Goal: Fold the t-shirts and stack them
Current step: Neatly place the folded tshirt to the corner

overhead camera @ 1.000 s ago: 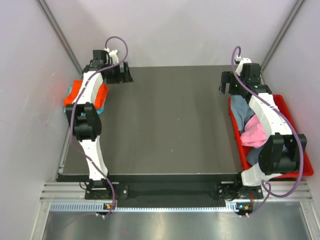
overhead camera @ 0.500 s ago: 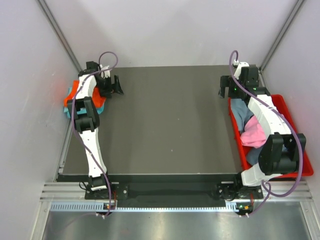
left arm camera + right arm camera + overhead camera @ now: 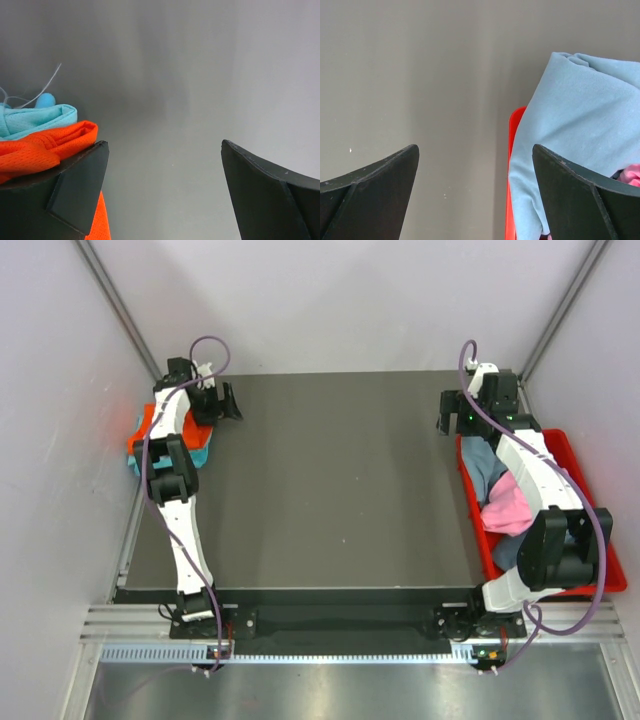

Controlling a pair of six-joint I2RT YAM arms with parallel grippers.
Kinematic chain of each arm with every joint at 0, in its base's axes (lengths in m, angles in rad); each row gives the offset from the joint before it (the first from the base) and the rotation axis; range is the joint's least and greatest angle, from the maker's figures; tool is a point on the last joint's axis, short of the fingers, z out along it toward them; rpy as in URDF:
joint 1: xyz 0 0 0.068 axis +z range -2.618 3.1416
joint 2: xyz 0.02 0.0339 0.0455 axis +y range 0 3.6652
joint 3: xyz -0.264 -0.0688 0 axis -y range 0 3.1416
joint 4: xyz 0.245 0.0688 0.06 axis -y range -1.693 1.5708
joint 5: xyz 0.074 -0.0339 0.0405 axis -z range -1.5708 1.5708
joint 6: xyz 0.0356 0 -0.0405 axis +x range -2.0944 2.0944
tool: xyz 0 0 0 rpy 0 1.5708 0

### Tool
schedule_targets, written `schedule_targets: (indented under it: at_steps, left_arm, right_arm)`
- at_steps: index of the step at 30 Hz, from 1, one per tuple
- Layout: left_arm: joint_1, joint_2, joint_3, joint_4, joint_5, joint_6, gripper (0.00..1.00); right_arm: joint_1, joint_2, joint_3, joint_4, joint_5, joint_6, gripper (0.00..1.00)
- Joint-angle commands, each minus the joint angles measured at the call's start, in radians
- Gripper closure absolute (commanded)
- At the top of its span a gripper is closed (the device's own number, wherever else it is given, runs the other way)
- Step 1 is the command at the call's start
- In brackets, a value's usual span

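Orange t-shirt [image 3: 42,146] beside left gripper [image 3: 164,150], jaws wide.

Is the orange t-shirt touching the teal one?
Touching. The left wrist view shows the orange t-shirt lying directly against the teal t-shirt, with no gap between them.

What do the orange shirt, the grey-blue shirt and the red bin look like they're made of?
Orange shirt: probably synthetic sports mesh; tiny holes show in the weave.
Grey-blue shirt: smooth matte knit, maybe cotton; soft rounded folds.
Red bin: likely rigid plastic; even colour, straight smooth edge.
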Motion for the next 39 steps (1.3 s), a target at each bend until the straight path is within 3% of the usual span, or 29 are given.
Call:
schedule_targets:
  at_steps: [1,9,11,15,19,39]
  left_arm:
    - [0.014,-0.045,0.041,0.055,0.013,0.000,0.01]
    - [-0.006,-0.236,-0.040,0.067,0.262,-0.098,0.01]
    - [-0.019,-0.273,-0.098,0.069,0.256,-0.078,0.01]
    - [-0.094,-0.313,-0.161,0.012,0.028,0.072,0.01]
    - [-0.110,-0.266,-0.183,-0.054,-0.090,0.146,0.01]
    - [-0.109,-0.082,-0.143,-0.057,-0.396,0.247,0.01]
  right_arm:
    - [0.007,0.003,0.040,0.038,-0.014,-0.013,0.04]
    - [0.007,-0.014,0.044,0.036,0.044,-0.049,0.04]
    - [0.007,-0.018,0.032,0.036,0.069,-0.059,0.04]
    - [0.005,-0.017,0.004,0.041,0.086,-0.057,0.04]
    - [0.005,-0.006,0.017,0.044,0.054,-0.048,0.04]
    - [0.007,0.052,0.059,0.058,0.040,-0.034,0.04]
